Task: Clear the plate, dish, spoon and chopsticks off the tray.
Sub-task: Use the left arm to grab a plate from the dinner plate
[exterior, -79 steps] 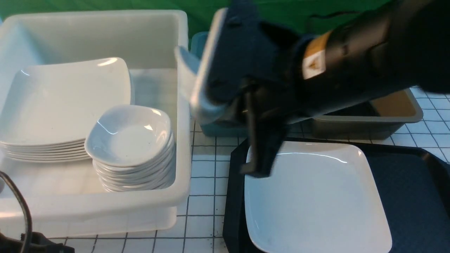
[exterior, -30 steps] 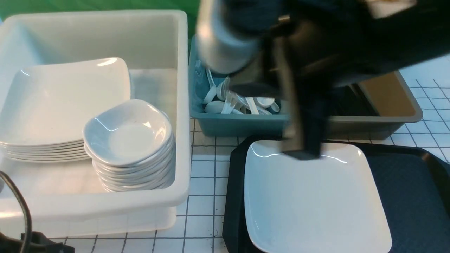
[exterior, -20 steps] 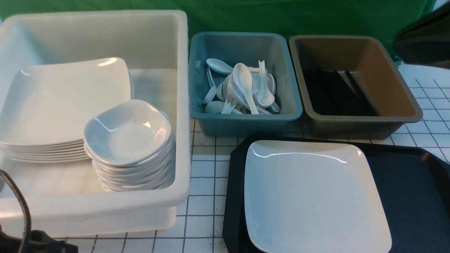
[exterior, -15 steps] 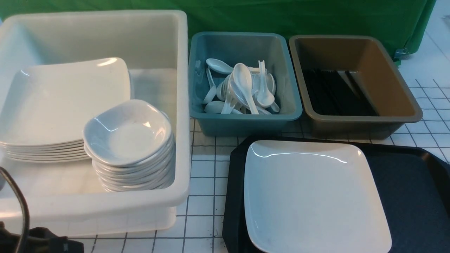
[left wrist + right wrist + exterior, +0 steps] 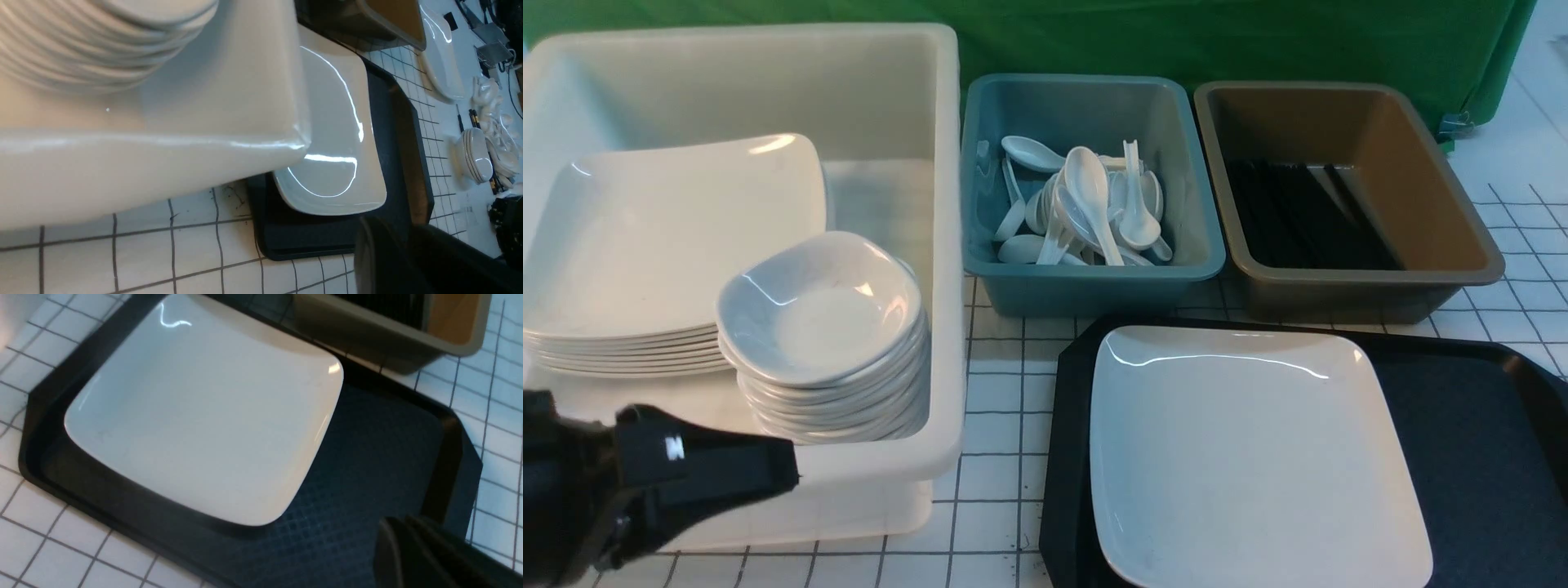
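Plate (image 5: 1258, 457) on tray (image 5: 1462, 457).
1 plate sits in tray's left half; right claw (image 5: 398, 535) pinched closed, empty; left claw (image 5: 780, 469) by white tub (image 5: 882, 469), gap unreadable.

tray (image 5: 1462, 457) 1 | plate (image 5: 1258, 457) on it 1 | tubs (image 5: 874, 471) 3

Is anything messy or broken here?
Nothing broken or spilled. The top small dish sits a bit crooked on its stack in the white bin, and the spoons lie jumbled in the teal tub. The plate lies flat on the tray.
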Motion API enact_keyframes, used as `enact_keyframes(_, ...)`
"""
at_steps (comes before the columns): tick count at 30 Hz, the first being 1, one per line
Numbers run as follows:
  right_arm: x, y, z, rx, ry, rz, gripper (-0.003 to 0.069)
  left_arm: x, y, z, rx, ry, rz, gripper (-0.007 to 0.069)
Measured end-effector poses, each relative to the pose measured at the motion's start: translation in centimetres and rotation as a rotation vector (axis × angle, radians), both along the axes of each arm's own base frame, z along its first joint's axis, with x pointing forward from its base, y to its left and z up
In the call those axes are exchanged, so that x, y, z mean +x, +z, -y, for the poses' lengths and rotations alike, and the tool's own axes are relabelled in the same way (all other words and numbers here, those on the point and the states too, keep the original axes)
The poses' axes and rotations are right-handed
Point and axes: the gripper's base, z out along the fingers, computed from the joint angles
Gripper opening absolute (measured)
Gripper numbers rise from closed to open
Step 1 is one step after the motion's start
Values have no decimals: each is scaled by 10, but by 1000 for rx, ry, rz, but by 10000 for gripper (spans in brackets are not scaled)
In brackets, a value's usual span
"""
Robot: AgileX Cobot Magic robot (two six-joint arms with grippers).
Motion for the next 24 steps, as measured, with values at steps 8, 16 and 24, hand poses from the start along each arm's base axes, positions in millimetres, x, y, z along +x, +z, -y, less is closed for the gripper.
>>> enact_keyframes(8,1,-3,-4,70,-32,-5,7,29,11,-5,123,-76,-106,-9)
enact_keyframes(16,2,-1,-8,181,-62,-14,7,36,-1,-9,183,-100,-186,-11)
enact_keyframes(24,-2,-3,-11,240,-71,-80,7,39,0,13,153,-202,-187,-11)
